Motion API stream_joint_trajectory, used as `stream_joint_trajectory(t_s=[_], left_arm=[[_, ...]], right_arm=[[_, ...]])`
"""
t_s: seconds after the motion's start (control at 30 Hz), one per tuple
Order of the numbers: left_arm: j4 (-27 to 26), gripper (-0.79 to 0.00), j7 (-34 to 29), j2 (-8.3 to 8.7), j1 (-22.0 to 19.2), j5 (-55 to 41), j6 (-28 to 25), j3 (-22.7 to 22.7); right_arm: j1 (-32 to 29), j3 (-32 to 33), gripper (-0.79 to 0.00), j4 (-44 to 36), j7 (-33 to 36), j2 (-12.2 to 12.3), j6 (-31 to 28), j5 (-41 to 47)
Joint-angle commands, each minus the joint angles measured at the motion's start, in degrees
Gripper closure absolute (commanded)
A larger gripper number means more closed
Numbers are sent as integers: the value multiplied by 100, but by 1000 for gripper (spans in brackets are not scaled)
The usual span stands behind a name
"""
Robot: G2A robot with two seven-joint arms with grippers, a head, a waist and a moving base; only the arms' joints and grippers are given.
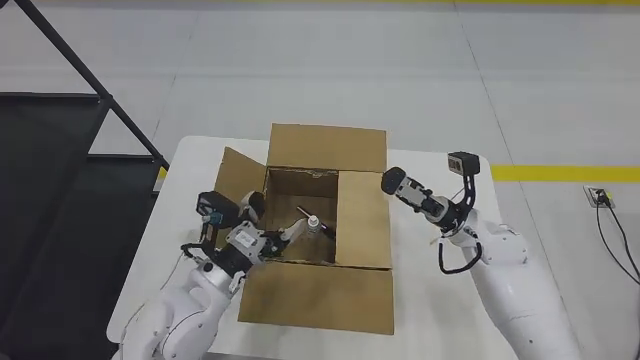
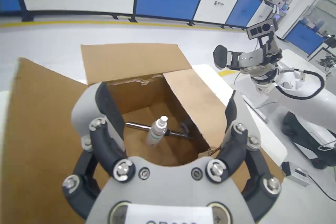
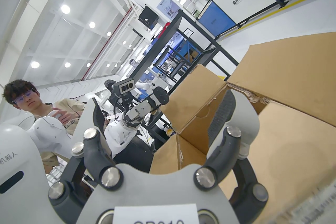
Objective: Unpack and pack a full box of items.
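An open cardboard box (image 1: 362, 220) stands in the middle of the white table (image 1: 150, 250), its right flap folded inward over part of the opening, the others outward. Inside the box (image 2: 131, 62) a small white spray bottle (image 2: 157, 131) leans over a thin metal tool (image 2: 136, 125) on the bottom; the bottle (image 1: 313, 224) also shows from above. My left gripper (image 2: 168, 107) hangs open over the box's near-left rim, above the bottle, holding nothing. In the top view the left gripper (image 1: 272, 218) is at the box's left flap. My right gripper (image 3: 161, 112) is open and empty, beside the box's (image 3: 288, 64) right flap; from above, the right gripper (image 1: 395, 182) is near the far right corner.
The box fills most of the table's middle. Bare table strips run along the left and right sides (image 1: 410, 290). A black frame (image 1: 100, 100) stands off the table's far left corner. A small grey device (image 2: 296, 175) lies on the floor by the right arm's base.
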Motion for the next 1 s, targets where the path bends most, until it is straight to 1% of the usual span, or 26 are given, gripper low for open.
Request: stream_joint_trajectory(t_s=[0.0, 0.07, 0.4, 0.47, 0.5, 0.57, 0.63, 0.7, 0.73, 0.77, 0.83, 0.97], left_arm=[[409, -785, -266, -70, -370, -431, 74, 391], [603, -785, -516, -100, -535, -714, 107, 519], [603, -785, -516, -100, -535, -714, 107, 519], [618, -785, -511, -113, -494, -868, 12, 596], [733, -785, -519, -130, -566, -788, 79, 685], [852, -785, -589, -172, -702, -846, 213, 863], [1079, -785, -663, -238, -888, -1225, 323, 1047], [1414, -785, -803, -313, -1156, -1720, 389, 1211], [1507, -785, -891, -334, -1222, -1906, 372, 1264], [1680, -785, -1044, -366, -1375, -2202, 316, 1322], [1909, -785, -1219, -405, -1520, -2531, 236, 1406], [2380, -785, -1775, -473, -1816, -3224, 72, 1555]], right_arm=[[-275, 242, -785, -227, 49, 123, 49, -137], [-357, 314, -785, -288, 88, 167, 89, -203], [-357, 314, -785, -288, 88, 167, 89, -203], [-357, 314, -785, -288, 88, 167, 89, -203], [-370, 312, -785, -376, -51, 167, 200, -242], [-349, 290, -785, -471, -86, 172, 252, -206], [-323, 308, -785, -498, 5, 195, 225, -110], [-317, 375, -785, -469, 167, 238, 186, 21], [-318, 395, -785, -461, 198, 252, 198, 51], [-334, 430, -785, -466, 222, 283, 222, 75], [-374, 494, -785, -469, 247, 335, 248, 98], [-447, 630, -785, -434, 262, 440, 262, 121]])
